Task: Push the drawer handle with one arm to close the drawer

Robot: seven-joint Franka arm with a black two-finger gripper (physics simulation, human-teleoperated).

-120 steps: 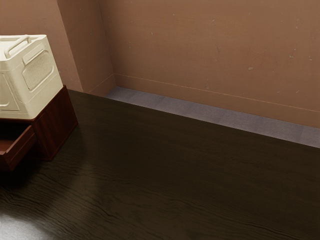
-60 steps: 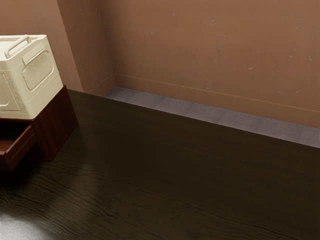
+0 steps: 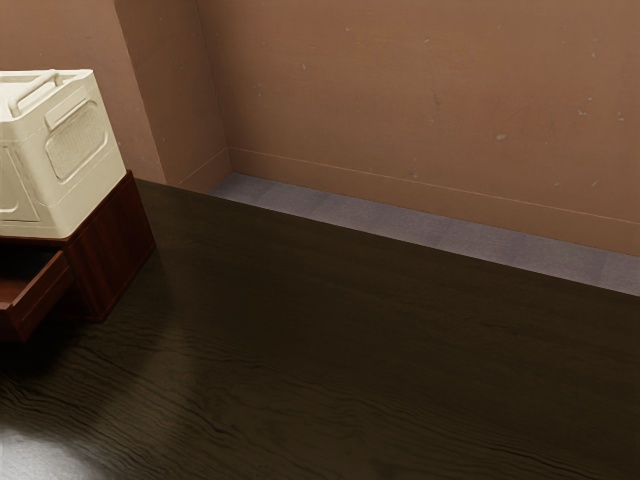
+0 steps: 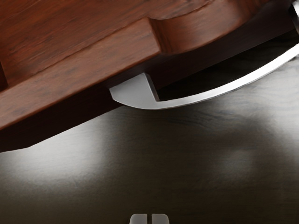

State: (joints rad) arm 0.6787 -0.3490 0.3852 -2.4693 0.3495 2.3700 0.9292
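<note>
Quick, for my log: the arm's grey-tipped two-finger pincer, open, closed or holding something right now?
Pincer: closed, tips nearly together with nothing seen between them; the curved silver metal drawer handle isn't gripped.

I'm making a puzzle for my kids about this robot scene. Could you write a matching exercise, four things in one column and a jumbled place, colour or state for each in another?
Things:
1. Drawer
2. Drawer handle
3. Cream box
4. Tabletop

Places, colours, states:
A. Beneath the reddish-brown cabinet
B. Silvery and curved
C. Standing open
D. On top of the cabinet

Right pairs: 1-C, 2-B, 3-D, 4-A
</note>
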